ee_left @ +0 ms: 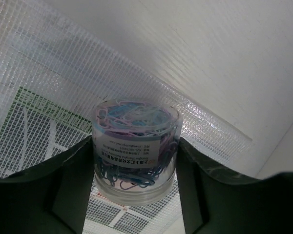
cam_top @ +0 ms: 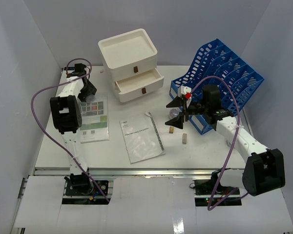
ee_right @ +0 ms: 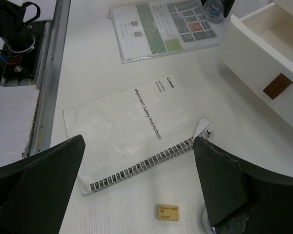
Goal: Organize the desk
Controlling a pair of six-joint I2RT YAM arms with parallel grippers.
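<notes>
The desk (cam_top: 205, 151) is a wide white tabletop with a metal rail (cam_top: 136, 170) along its front. My left gripper (cam_top: 89, 92) is at the far left, shut on a clear jar of coloured paper clips (ee_left: 134, 122), with both fingers (ee_left: 73, 180) against its sides, over a mesh document pouch (cam_top: 94, 118). My right gripper (cam_top: 178, 113) is open and empty, held above the desk near two small tan blocks (cam_top: 171, 129). One block (ee_right: 167, 213) lies below the open jaws, beside a white safety booklet (ee_right: 136, 131).
A white drawer box (cam_top: 129, 51) stands at the back with one drawer (cam_top: 139, 83) pulled open. A blue file rack (cam_top: 219, 80) stands at the back right. The booklet (cam_top: 141, 139) lies mid-desk. A second tan block (cam_top: 184, 138) lies right of the first.
</notes>
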